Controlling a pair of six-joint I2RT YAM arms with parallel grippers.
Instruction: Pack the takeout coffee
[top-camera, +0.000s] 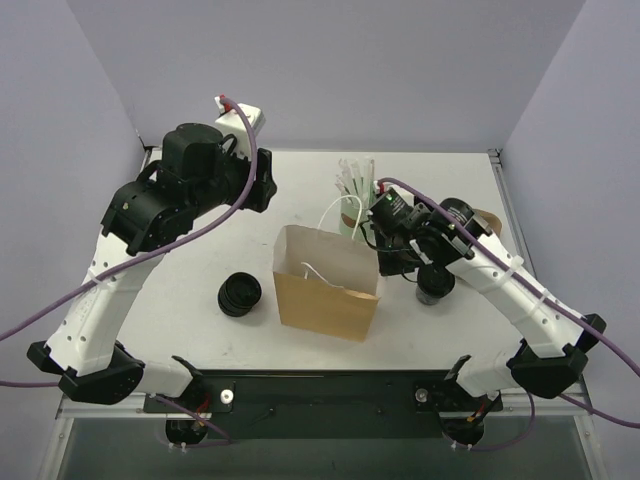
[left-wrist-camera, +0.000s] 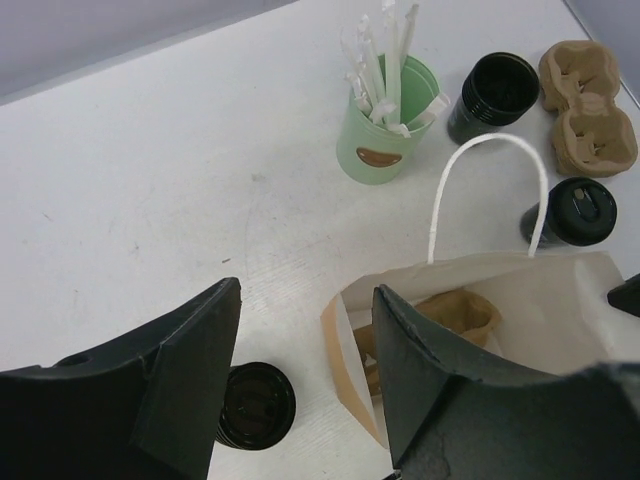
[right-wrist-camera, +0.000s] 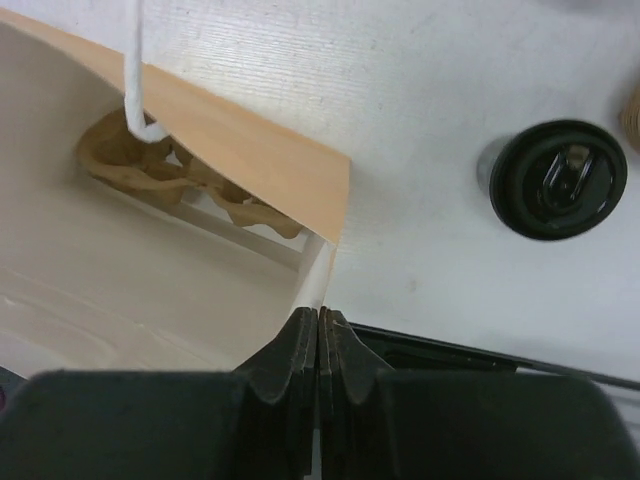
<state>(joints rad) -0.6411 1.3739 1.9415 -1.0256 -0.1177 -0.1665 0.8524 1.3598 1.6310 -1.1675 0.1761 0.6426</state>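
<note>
The takeout coffee (right-wrist-camera: 558, 180), a small black cup with a round black lid, stands on the table right of the brown paper bag (top-camera: 325, 285); it also shows in the top view (top-camera: 436, 285) and the left wrist view (left-wrist-camera: 580, 212). My right gripper (right-wrist-camera: 320, 322) is shut on the bag's right wall at its top edge, with the coffee apart from it to the right. The bag stands open with a brown pulp cup carrier (right-wrist-camera: 170, 170) inside. My left gripper (left-wrist-camera: 305, 295) hangs open, high above the table left of the bag, holding nothing.
A squat stack of black lids (top-camera: 240, 293) lies left of the bag. Behind the bag stand a mint-green cup with white straws (left-wrist-camera: 385, 140), a second black cup (left-wrist-camera: 495, 95) and another pulp carrier (left-wrist-camera: 590, 110). The bag's white handle (left-wrist-camera: 490, 190) arches upward.
</note>
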